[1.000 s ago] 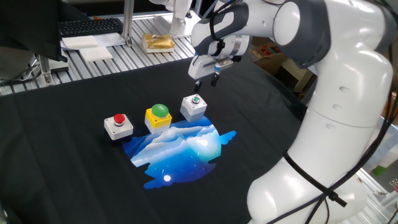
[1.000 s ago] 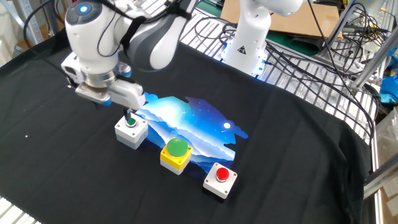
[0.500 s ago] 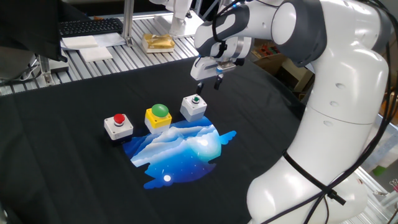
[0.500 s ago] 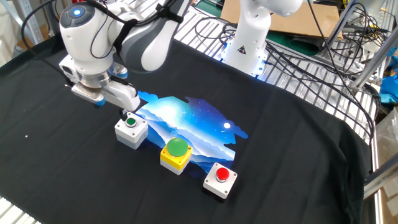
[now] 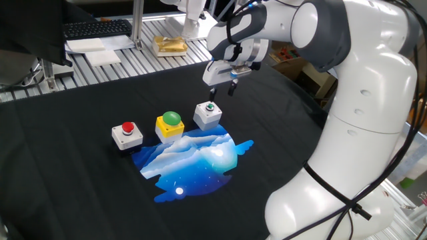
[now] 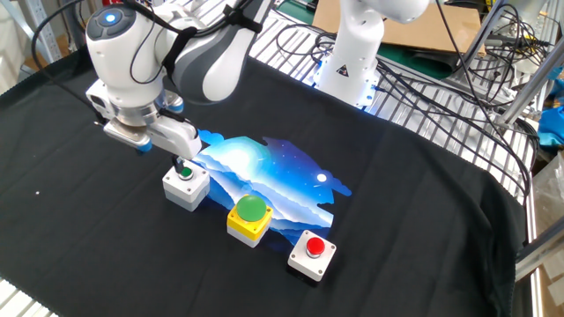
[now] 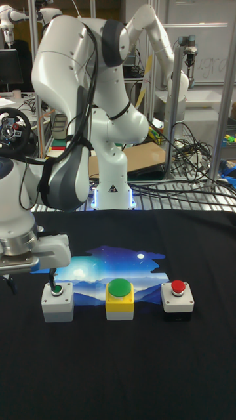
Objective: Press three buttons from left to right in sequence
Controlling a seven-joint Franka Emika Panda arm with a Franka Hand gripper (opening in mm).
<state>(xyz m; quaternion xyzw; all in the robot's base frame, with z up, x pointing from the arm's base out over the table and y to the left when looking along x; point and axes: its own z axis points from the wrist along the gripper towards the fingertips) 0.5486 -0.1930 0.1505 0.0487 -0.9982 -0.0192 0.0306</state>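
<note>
The three buttons stand in a row on the black cloth. In one fixed view they are the red cap on a white box (image 5: pixel 127 133), the big green dome on a yellow box (image 5: pixel 170 124) and the small green cap on a white box (image 5: pixel 209 113). My gripper (image 5: pixel 222 89) hangs just above and behind the small green one, open, with nothing between its fingers. One fingertip (image 7: pixel 51 280) sits right over the small green cap (image 7: pixel 57 289); I cannot tell whether it touches. The other fixed view shows the same fingertip (image 6: pixel 180 164) at that box (image 6: pixel 186 185).
A blue and white printed patch (image 5: pixel 193 157) lies on the cloth beside the buttons. A keyboard (image 5: pixel 97 29), papers and a yellow object (image 5: pixel 169 45) sit on the slatted bench behind. The robot's base (image 6: pixel 352 53) and cables (image 6: pixel 458 79) stand at the cloth's far side.
The gripper drew slightly up and away from the small green button half a second ago, and has now moved back close over it. The buttons have not moved.
</note>
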